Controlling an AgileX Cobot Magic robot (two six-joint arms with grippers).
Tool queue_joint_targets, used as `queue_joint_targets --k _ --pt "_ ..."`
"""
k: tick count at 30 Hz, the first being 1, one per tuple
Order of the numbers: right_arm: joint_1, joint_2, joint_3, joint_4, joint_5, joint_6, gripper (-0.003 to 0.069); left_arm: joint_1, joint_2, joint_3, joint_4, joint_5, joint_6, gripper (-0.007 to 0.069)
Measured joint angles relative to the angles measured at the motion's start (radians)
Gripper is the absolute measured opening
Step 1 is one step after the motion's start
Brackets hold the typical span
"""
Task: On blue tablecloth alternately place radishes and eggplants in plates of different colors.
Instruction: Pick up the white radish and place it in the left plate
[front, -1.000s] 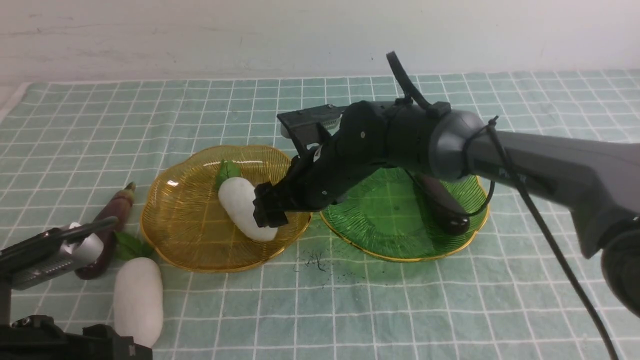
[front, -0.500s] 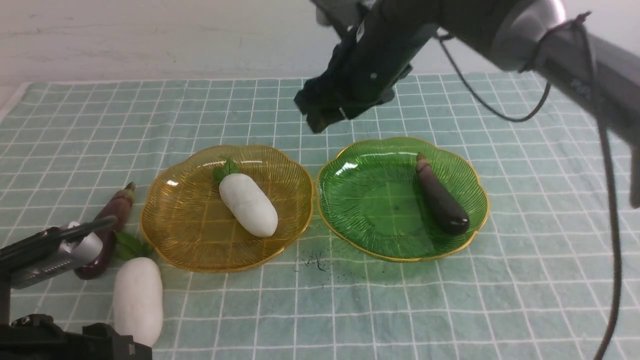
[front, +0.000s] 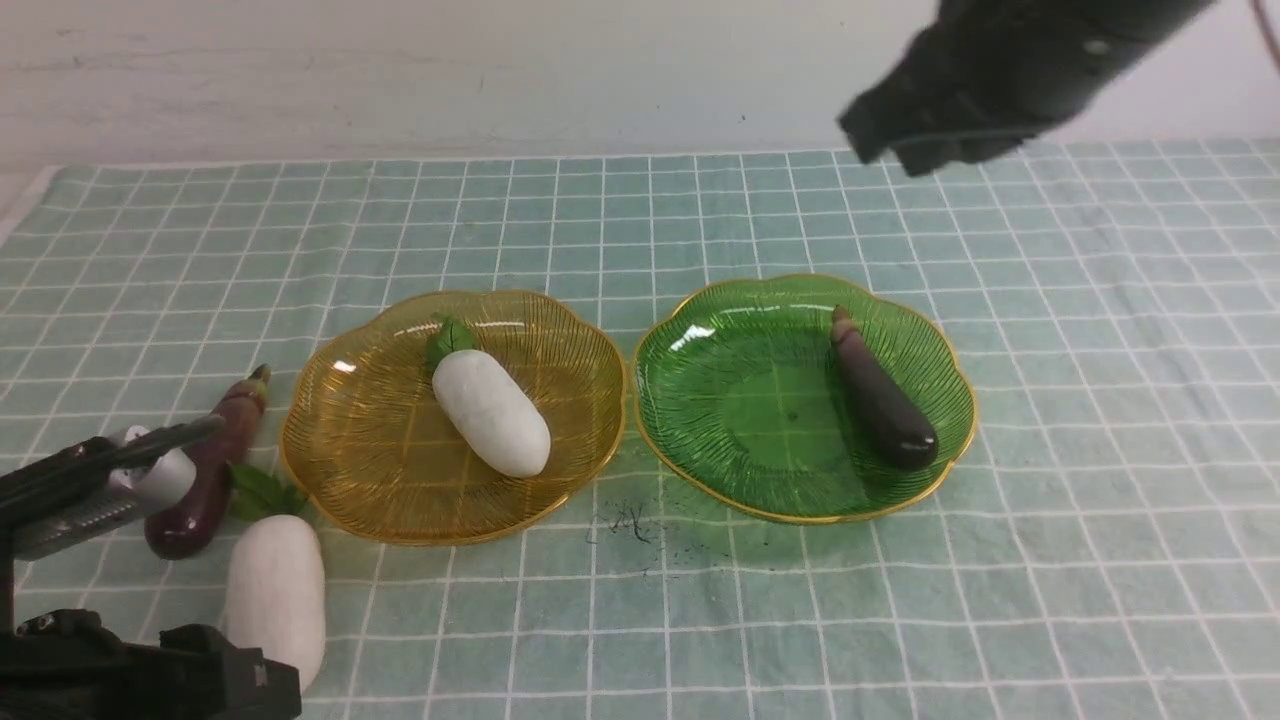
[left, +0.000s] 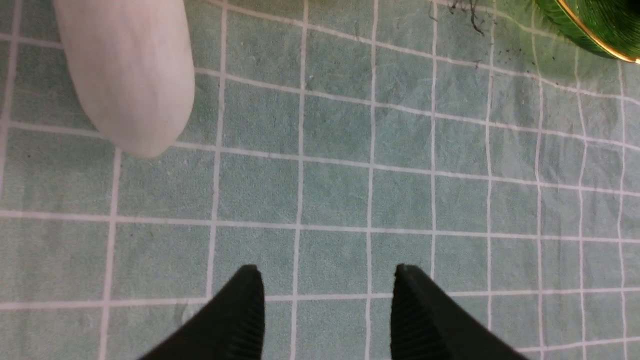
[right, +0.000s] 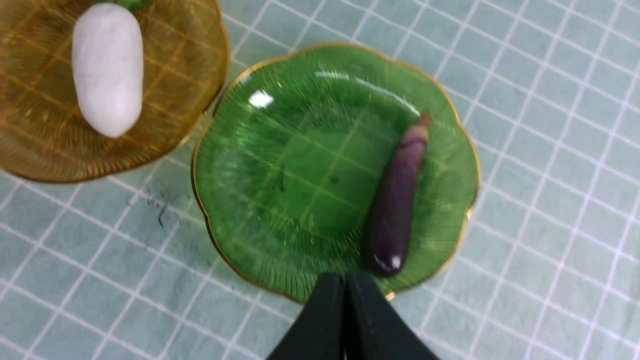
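On the blue tablecloth (front: 900, 600) an amber plate (front: 330, 470) holds a white radish (front: 492, 412), and a green plate (front: 740, 400) holds a purple eggplant (front: 882, 400). A second eggplant (front: 215, 455) and a second radish (front: 275, 590) lie on the cloth left of the amber plate. My right gripper (front: 880, 140) hangs high above the far right of the cloth, shut and empty. In the right wrist view its tips (right: 345, 277) meet over the green plate's (right: 280, 165) rim beside the eggplant (right: 397, 200). My left gripper (left: 327, 272) is open over bare cloth, apart from the loose radish (left: 130, 75).
A patch of dark specks (front: 630, 525) marks the cloth in front of the two plates. A white wall (front: 400, 70) runs behind the table. The cloth's left edge shows at the far left. The left arm's body fills the lower left corner of the front view.
My right gripper has let go of the radish in the amber plate, risen, swung to the upper right and shut. The left arm has barely shifted.
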Motion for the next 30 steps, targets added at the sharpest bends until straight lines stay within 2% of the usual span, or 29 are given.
queue_joint_targets --k 5,13,19,26,30 --pt "0.0 -0.185 0.212 -0.041 0.002 0.048 -0.0015 0.0 0.01 -0.028 0.066 -0.001 -0.04 0.0321" --pt "0.0 -0.434 0.512 -0.047 -0.008 0.094 -0.0015 0.0 0.16 -0.155 0.309 0.026 -0.198 0.0321" --pt "0.0 -0.545 0.662 -0.047 -0.092 0.124 -0.0015 0.0 0.325 -0.165 0.339 -0.043 -0.249 0.0364" --pt "0.0 -0.571 0.695 -0.047 -0.11 0.129 -0.0015 0.0 0.491 -0.191 0.34 -0.106 -0.265 0.0468" --pt "0.0 -0.571 0.695 -0.047 -0.123 0.129 -0.0015 0.0 0.58 -0.197 0.345 -0.144 -0.265 0.0489"
